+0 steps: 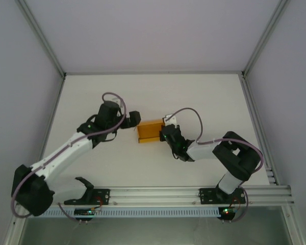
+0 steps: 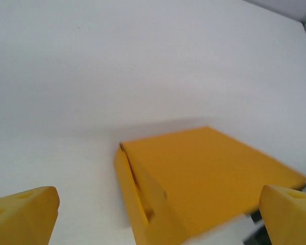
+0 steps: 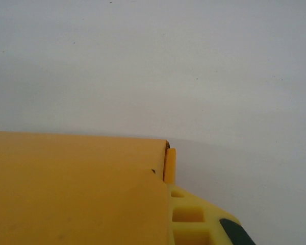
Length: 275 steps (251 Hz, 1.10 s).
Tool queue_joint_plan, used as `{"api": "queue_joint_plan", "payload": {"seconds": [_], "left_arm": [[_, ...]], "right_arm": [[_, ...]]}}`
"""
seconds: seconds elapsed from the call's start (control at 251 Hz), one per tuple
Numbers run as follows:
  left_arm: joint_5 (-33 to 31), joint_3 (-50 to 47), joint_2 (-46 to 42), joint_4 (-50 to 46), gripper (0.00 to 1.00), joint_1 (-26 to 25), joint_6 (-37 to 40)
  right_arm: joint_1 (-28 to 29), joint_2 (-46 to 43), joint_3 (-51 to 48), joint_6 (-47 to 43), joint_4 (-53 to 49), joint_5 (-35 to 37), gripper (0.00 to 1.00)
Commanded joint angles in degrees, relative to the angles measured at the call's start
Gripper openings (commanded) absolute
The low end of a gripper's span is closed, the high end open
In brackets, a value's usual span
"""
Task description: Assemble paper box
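The paper box (image 1: pixel 150 131) is a small orange-yellow folded box lying flat on the white table. My left gripper (image 1: pixel 136 118) hovers just off the box's upper-left corner. In the left wrist view it (image 2: pixel 158 219) stands wide open, one yellow fingertip (image 2: pixel 28 212) on each side of the frame. The box (image 2: pixel 209 173) lies ahead between them, untouched, showing a side flap seam. My right gripper (image 1: pixel 167 133) sits at the box's right edge. In the right wrist view it (image 3: pixel 167 164) is shut on the box's (image 3: pixel 76 189) side wall, with one yellow finger (image 3: pixel 194 217) showing outside the card.
The white table (image 1: pixel 92 97) has free room all around the box. Grey walls with metal frame posts (image 1: pixel 41 35) close in the workspace. A metal rail (image 1: pixel 158 194) carrying both arm bases runs along the near edge.
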Motion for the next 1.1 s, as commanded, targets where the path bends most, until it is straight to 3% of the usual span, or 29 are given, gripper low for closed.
{"api": "queue_joint_plan", "payload": {"seconds": [0.0, 0.12, 0.255, 0.455, 0.555, 0.623, 0.782, 0.918, 1.094], "left_arm": [[6.8, 2.3, 7.7, 1.3, 1.0, 2.7, -1.5], [10.4, 3.6, 13.9, 2.4, 0.96, 4.4, -3.6], [15.1, -0.8, 16.4, 10.2, 0.91, 4.5, -5.9], [18.7, -5.4, 19.5, 15.4, 0.73, 4.4, -8.5], [17.4, -8.2, 20.0, 17.1, 0.71, 4.4, -9.4], [16.2, -9.1, 20.3, 17.3, 0.7, 4.4, -9.4], [15.1, -9.4, 21.1, 17.9, 0.69, 4.5, -8.3], [15.5, -9.4, 22.4, 19.7, 0.66, 4.5, -7.9], [17.2, -9.0, 25.5, 21.6, 0.64, 4.8, -7.3]], "right_arm": [[1.1, 2.2, -1.4, -1.0, -4.7, -1.5, 0.03], [1.5, 2.3, -1.0, -1.3, -5.5, -0.6, 0.07], [2.3, 1.4, -0.7, -1.0, -7.5, -0.4, 0.1], [3.5, -0.7, -0.4, -0.4, -11.4, 0.5, 0.16], [4.5, -2.5, -0.4, -0.1, -14.0, 1.0, 0.22], [5.0, -4.7, -0.3, 0.2, -17.4, 0.7, 0.29], [5.5, -14.0, -2.3, 3.0, -27.8, -2.2, 0.58], [5.4, -23.5, -6.8, 6.6, -36.3, -3.2, 0.72], [2.1, -36.5, -12.1, 8.1, -38.2, -4.7, 0.99]]}}
